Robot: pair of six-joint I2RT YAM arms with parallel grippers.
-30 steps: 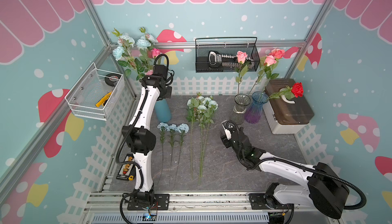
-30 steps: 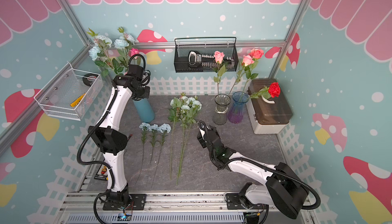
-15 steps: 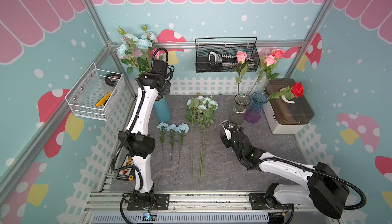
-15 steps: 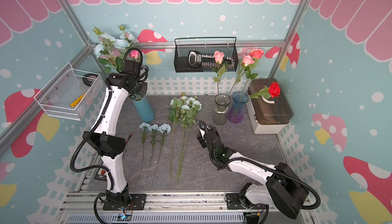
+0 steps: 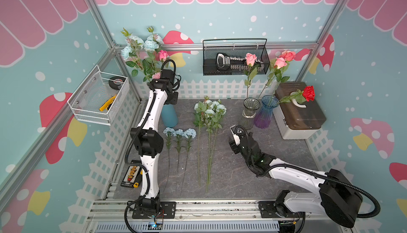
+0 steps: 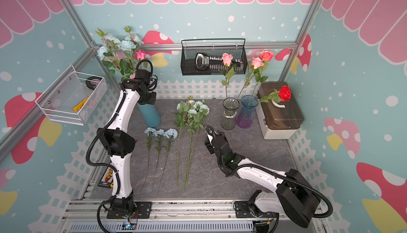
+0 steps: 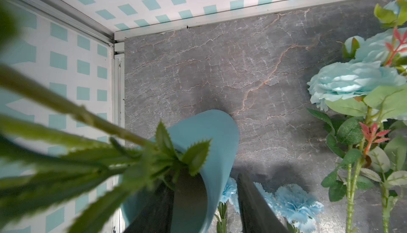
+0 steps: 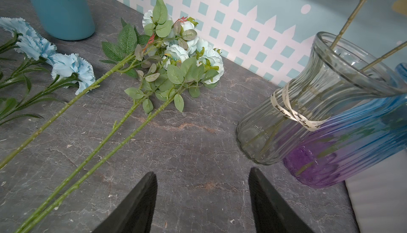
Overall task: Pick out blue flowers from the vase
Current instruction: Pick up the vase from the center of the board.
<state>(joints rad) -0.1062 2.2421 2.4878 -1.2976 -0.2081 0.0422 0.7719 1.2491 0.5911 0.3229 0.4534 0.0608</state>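
**Blue flowers (image 5: pixel 141 44) partly in the teal vase (image 5: pixel 169 116), partly laid beside it; both grippers parted and empty.**

In both top views, large blue blooms are seen standing in the vase together with a pink rose (image 5: pixel 163 55). Three blue carnations (image 5: pixel 179 132) are laid flat on the grey tabletop (image 5: pixel 242 176) just beside the vase. Leafy blue sprays (image 5: pixel 210 108) are laid farther from it, past the carnations. The left gripper (image 7: pixel 204 179) is held over the vase mouth. Its jaws are parted, with the vase rim showing between them in the wrist view, and no stem is seen gripped. The right gripper (image 8: pixel 202 171) is held low over the tabletop, well apart from the vase and beyond the sprays. Its jaws are spread wide and nothing is held.
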